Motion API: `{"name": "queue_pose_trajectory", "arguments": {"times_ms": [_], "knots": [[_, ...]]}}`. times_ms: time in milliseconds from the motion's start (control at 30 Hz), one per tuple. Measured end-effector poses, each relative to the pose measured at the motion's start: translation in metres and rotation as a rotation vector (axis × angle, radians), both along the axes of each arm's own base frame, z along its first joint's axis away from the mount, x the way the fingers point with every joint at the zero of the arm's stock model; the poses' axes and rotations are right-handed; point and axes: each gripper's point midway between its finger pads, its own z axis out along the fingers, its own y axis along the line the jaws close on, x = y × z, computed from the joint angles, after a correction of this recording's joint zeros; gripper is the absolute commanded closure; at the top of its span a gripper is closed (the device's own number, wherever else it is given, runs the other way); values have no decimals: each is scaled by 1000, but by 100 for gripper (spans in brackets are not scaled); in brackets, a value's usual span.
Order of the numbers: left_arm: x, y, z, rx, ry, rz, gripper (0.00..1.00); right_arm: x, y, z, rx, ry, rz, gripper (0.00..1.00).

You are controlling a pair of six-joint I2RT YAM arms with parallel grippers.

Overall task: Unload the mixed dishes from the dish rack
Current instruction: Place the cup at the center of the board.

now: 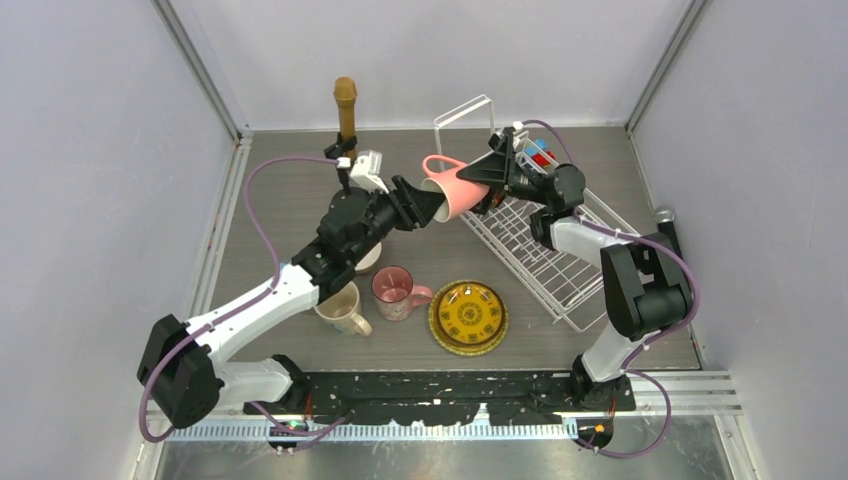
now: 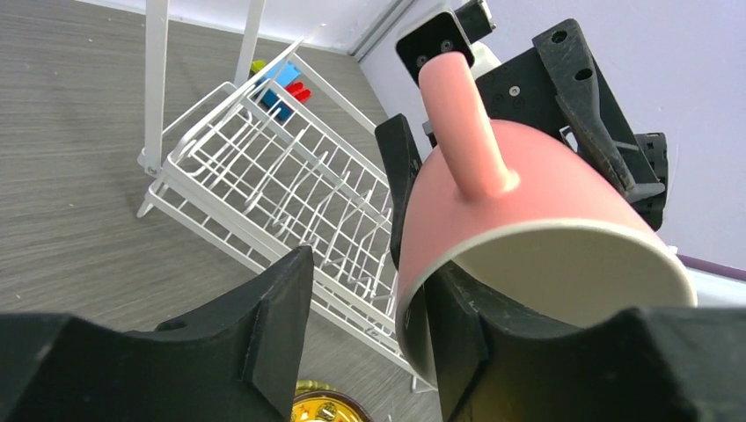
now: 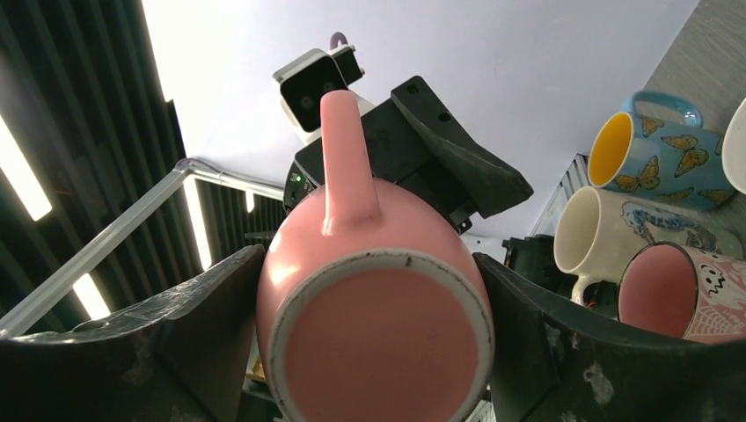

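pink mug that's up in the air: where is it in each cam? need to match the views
Top external: pink mug at upper centre, tilted, just off the left end of the dish rack.
Left wrist: pink mug fills the right half, open mouth toward the camera.
Right wrist: pink mug at bottom centre, base toward the camera.
Shared landmark: its handle, on the mug's upper side in all three views.

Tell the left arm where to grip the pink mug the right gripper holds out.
Pinch the rim wall of the pink mug, one finger inside the mouth and one outside, approaching mouth-on. It lies sideways, mouth toward the left gripper, handle toward the back wall, with the right gripper clasping its base end.
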Motion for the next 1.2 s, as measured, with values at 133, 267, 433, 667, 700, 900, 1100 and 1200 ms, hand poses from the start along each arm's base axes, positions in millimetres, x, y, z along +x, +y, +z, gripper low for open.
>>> {"name": "queue_pose_trajectory", "arguments": {"times_ms": [133, 267, 433, 667, 700, 900, 1100, 1200], "knots": [[0, -4, 5, -17, 0, -17, 87, -6, 5, 0, -4, -10, 24, 80], [-3, -8, 12, -31, -16, -46, 100, -5, 7, -1, -1, 0, 28, 47], [-4, -7, 13, -24, -25, -51, 100, -6, 7, 0, -4, -12, 39, 1], [-24, 13, 14, 12, -32, -43, 100, 0, -5, -1, -19, -41, 17, 0], [-29, 19, 13, 21, -34, -36, 100, 6, -11, -1, -18, -45, -7, 0], [-44, 37, 7, 70, -20, -24, 100, 48, -38, -11, -62, -49, -179, 0], [-47, 41, -18, 155, 39, -28, 100, 90, -46, -25, -325, -85, -448, 0], [-49, 41, -29, 195, 62, -38, 100, 89, -62, -18, -455, -175, -575, 0]]}}
